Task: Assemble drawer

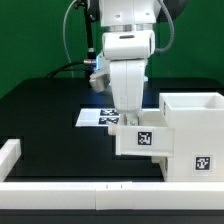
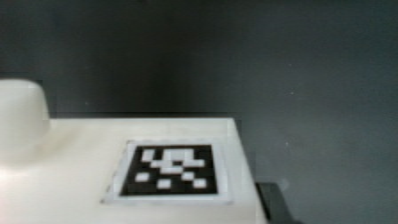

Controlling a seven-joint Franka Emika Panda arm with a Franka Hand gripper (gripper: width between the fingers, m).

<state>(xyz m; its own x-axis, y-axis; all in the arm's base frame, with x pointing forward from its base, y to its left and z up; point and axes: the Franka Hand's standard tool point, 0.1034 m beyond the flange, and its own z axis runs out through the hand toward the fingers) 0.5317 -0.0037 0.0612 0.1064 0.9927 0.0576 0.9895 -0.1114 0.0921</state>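
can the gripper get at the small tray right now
Probably yes: the gripper, jaws shut, is already down at the tray, which juts from the housing, and nothing shows between them.

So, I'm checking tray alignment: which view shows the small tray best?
The exterior view: the small tray shows whole, beside the housing, under the gripper. The wrist view shows only its tagged side.

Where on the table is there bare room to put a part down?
Free: the black table on the exterior view's left, between the corner rail and the marker board. Crowded: the exterior view's right, around the tray and housing.
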